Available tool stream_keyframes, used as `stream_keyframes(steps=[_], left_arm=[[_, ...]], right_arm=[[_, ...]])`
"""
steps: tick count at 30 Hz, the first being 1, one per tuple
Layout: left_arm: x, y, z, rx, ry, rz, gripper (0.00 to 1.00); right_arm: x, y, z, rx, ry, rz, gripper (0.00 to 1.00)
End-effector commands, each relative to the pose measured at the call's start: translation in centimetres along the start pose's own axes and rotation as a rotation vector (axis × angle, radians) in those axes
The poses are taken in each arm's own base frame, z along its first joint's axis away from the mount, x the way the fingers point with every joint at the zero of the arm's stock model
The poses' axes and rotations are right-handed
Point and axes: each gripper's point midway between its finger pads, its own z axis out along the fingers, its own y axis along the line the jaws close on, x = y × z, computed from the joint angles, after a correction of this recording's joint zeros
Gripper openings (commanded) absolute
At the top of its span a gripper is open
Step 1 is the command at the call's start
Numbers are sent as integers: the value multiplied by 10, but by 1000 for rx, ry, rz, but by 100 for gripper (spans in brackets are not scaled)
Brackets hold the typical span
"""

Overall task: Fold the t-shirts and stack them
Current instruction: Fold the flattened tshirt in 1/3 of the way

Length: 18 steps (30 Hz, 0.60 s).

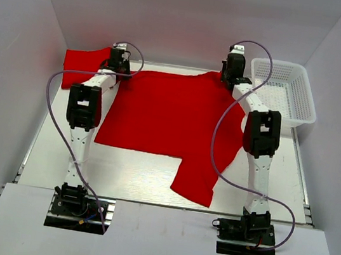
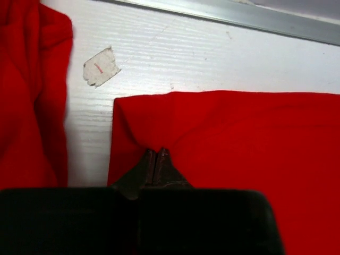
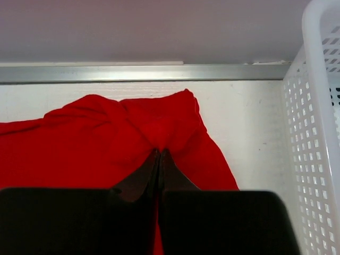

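A large red t-shirt [image 1: 165,117] lies spread across the table, one sleeve hanging toward the near edge. My left gripper [image 1: 117,63] is shut on its far left corner; in the left wrist view [image 2: 156,151] the cloth [image 2: 228,143] puckers at the closed tips. My right gripper [image 1: 229,77] is shut on its far right corner; in the right wrist view [image 3: 159,152] the cloth [image 3: 133,133] bunches up at the tips. A second red t-shirt [image 1: 83,66], folded, lies at the far left and shows in the left wrist view [image 2: 32,95].
A white mesh basket [image 1: 285,90] stands at the far right, close to my right gripper, also in the right wrist view [image 3: 316,133]. A small paper scrap [image 2: 100,66] lies on the table near the left corner. White walls close in the back and sides.
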Motion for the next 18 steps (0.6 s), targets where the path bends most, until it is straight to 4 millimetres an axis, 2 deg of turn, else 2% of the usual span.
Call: stream_keyframes(steps=[1, 2, 3, 4, 5, 6, 7, 8, 11, 13, 14, 16, 17, 18], left_arm=[[-40, -4, -27, 46, -74, 1, 0], [-49, -6, -37, 50, -91, 11, 0], [-52, 0, -42, 43, -101, 6, 0], [-44, 0, -44, 49, -81, 5, 0], [-45, 7, -49, 40, -83, 8, 0], [-53, 3, -59, 52, -97, 10, 0], [-53, 3, -62, 52, -98, 22, 0], [-48, 10, -65, 41, -80, 16, 0], [-50, 15, -80, 33, -80, 20, 0], [-41, 19, -86, 18, -58, 38, 0], [-43, 24, -90, 11, -63, 33, 0], [-41, 24, -101, 10, -54, 41, 0], [-39, 25, -104, 8, -47, 54, 0], [-40, 25, -107, 8, -47, 65, 0]], right_arm=[[-51, -10, -37, -4, -68, 47, 0], [-49, -13, -42, 3, -57, 47, 0], [-62, -17, -60, 9, -73, 53, 0], [-60, -21, -64, 23, -64, 52, 0], [-48, -22, -68, 29, -29, 42, 0], [-43, -27, -78, 45, -2, 40, 0], [-47, -31, -89, 53, 0, 47, 0], [-30, -33, -91, 58, 43, 35, 0], [-37, -40, -122, 62, 48, 44, 0], [-22, -43, -130, 68, 93, 52, 0], [-27, -45, -143, 66, 84, 54, 0], [-4, -49, -151, 79, 148, 61, 0], [-7, -49, -161, 76, 145, 67, 0], [6, -48, -164, 76, 173, 86, 0]])
